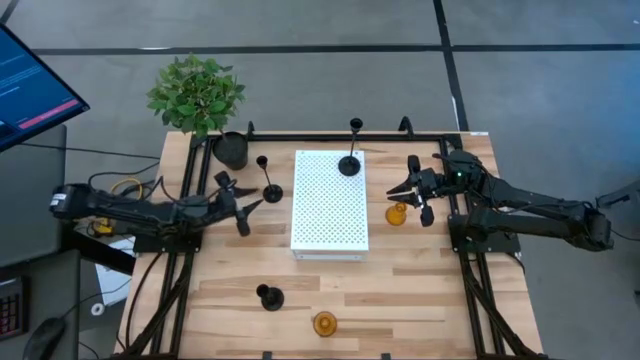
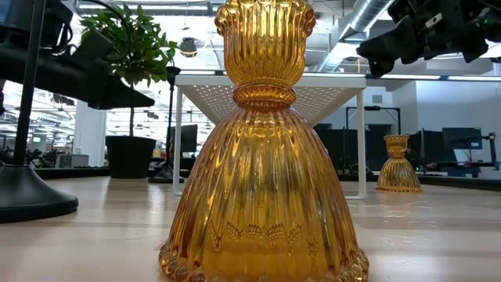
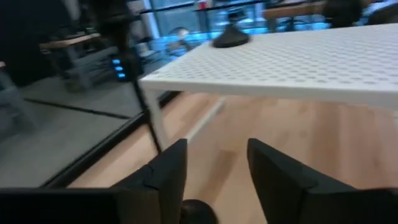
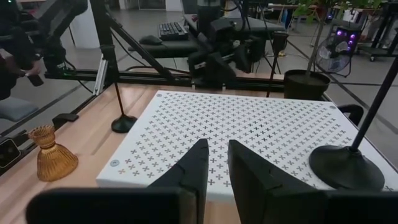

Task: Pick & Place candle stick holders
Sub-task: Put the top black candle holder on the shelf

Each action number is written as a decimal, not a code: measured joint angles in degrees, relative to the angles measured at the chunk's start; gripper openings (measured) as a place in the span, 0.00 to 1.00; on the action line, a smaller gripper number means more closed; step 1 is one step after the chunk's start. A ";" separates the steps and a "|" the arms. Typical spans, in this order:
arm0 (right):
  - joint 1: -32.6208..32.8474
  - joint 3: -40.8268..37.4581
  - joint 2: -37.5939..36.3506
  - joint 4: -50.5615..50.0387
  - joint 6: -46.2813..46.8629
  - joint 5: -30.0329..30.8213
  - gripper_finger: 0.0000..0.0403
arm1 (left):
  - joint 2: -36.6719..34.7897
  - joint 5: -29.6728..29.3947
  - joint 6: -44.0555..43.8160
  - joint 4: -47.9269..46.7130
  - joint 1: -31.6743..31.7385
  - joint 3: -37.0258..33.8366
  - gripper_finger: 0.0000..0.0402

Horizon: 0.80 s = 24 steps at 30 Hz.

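Nearest the table's front edge: one amber holder [image 1: 324, 323], upright, filling the low view [image 2: 264, 149]; just to its left, a tall black holder [image 1: 269, 297], upright, apart from it.

Mid-table, left: left gripper [image 1: 243, 203], fingers [image 3: 168, 180] parted a moderate width, nothing between them, hovering beside a tall black holder [image 1: 271, 190] that stands upright on the wood between gripper and white stand [image 1: 329, 215]. Its stem shows just ahead of the fingers in the left wrist view.

Mid-table, centre: white perforated stand, raised on legs, with one tall black holder [image 1: 350, 163] upright on its far edge, base on the perforated top [image 4: 341, 165].

Mid-table, right: second amber holder [image 1: 397, 213], upright on the wood just right of the stand. Right gripper [image 1: 412, 195] hangs above and close to it, not touching; fingers [image 4: 197, 167] narrowly parted, holding nothing.

Far left corner: black pot [image 1: 231, 149] with green plant [image 1: 196, 92].
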 joint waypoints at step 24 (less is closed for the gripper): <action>-0.02 0.00 0.00 -0.02 -1.29 0.20 0.13 | 18.40 2.49 -1.66 24.84 10.93 0.02 0.55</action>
